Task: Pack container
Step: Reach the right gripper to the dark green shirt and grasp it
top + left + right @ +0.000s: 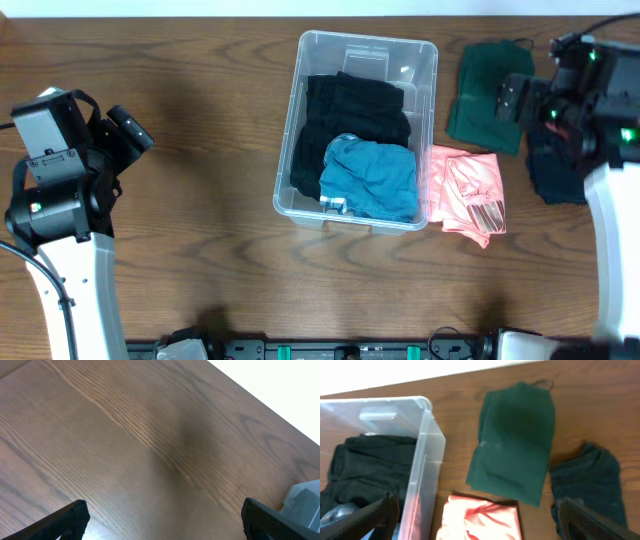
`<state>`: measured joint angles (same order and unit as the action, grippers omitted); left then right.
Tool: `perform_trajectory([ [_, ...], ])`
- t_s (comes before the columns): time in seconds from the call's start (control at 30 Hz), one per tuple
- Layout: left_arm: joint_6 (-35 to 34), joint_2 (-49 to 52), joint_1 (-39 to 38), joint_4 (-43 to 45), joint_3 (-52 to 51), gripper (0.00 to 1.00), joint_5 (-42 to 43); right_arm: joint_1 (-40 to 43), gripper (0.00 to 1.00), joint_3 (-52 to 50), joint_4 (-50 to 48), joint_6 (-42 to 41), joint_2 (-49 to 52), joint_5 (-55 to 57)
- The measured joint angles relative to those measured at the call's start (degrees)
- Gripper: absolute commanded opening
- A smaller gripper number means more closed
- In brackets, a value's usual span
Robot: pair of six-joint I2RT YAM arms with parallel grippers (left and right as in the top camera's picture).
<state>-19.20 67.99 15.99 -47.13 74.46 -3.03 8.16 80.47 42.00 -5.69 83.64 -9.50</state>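
Black left fingers occupy the two bottom corners of the left wrist view, spread wide with nothing between them, hanging over bare dark brown wood-grain tabletop; one corner of the clear rectangular plastic container shows at the right edge. Black right fingers, seen in the right wrist view, are likewise spread wide and grip nothing; between and beyond them lie a folded dark green garment, a folded salmon-pink garment and a crumpled dark navy garment. Overhead view: the container stands upright and open near the middle of the tabletop, toward its far edge. Inside it a folded black garment fills the far and left part, and a crumpled blue garment lies in the near right part, overlapping the black one. The pink garment lies on the tabletop just beside the container's right wall. The green garment lies beyond the pink one, near the container's far right corner but apart from it. The navy garment lies to the right of both, partly hidden under the white right arm. The white left arm stands at the left edge, well apart from the container
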Motion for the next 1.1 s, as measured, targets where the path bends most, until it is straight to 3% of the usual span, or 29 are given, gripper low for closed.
perform_trajectory([
  [0.27, 0.0, 0.0, 0.0, 0.0, 0.0, 0.98, 0.0, 6.8, 0.99, 9.7, -2.8, -4.7, 15.7, -2.3],
  [0.7, 0.0, 0.0, 0.0, 0.0, 0.0, 0.98, 0.0, 14.1, 0.98, 11.3, -21.4, -13.4, 39.9, -17.1],
  [0.93, 0.0, 0.0, 0.0, 0.0, 0.0, 0.98, 0.0, 14.4, 0.97, 11.3, -24.0, -15.4, 46.4, -21.8],
  [1.1, 0.0, 0.0, 0.0, 0.0, 0.0, 0.98, 0.0, 14.8, 0.96, 12.4, -19.3, -15.8, 46.4, -22.8],
])
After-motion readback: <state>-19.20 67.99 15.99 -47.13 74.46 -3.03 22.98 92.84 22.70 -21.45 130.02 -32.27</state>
